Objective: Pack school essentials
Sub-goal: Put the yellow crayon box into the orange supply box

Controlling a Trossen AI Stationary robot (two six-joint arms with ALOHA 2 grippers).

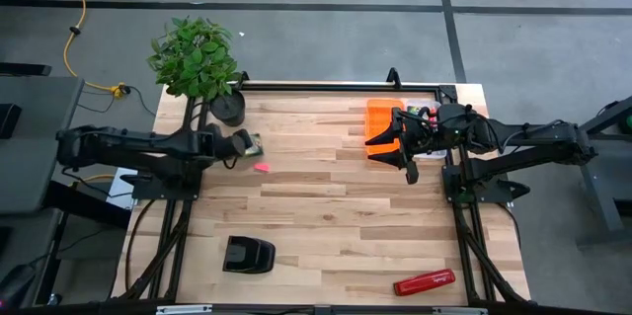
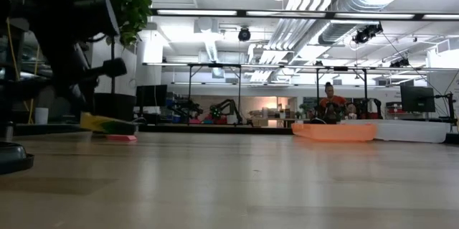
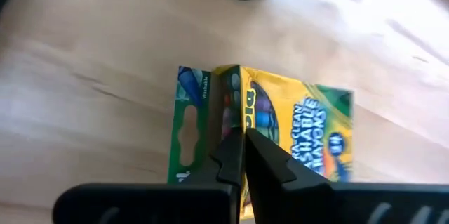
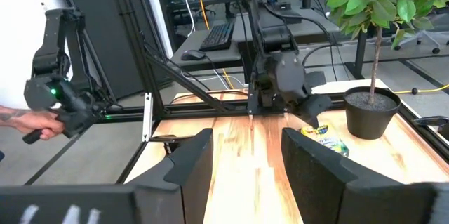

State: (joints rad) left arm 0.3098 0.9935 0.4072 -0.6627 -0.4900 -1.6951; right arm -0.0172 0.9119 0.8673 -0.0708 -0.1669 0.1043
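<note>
The left pincer point(image 1: 245, 143) sits low at the left of the table point(image 1: 326, 226), just beside the potted plant point(image 1: 197, 58), with its fingers drawn tight together on the edge of a yellow-green crayon box point(image 3: 280, 129); the left wrist view shows the two dark tips meeting on the box's flap, so it looks gripped by a thin edge, not around its body. The low view has the box point(image 2: 107, 123) tilted, one end raised off the wood. A small pink eraser point(image 1: 262, 167) lies on the table just near of that pincer, untouched. At the right, the right pincer point(image 1: 410, 162) hangs over the near edge of an orange case point(image 1: 380, 122) with its fingers standing apart and nothing between them; some small items seem to lie beside the case under the arm, too small to make out. Judging from this, packing is at an early stage: one crayon box is only being picked up, the eraser waits, and the box has part of the width of the table to cross to reach the orange case. A red stapler point(image 1: 425, 282) and a black desk object point(image 1: 247, 255) sit at the near side, not part of the job.
</note>
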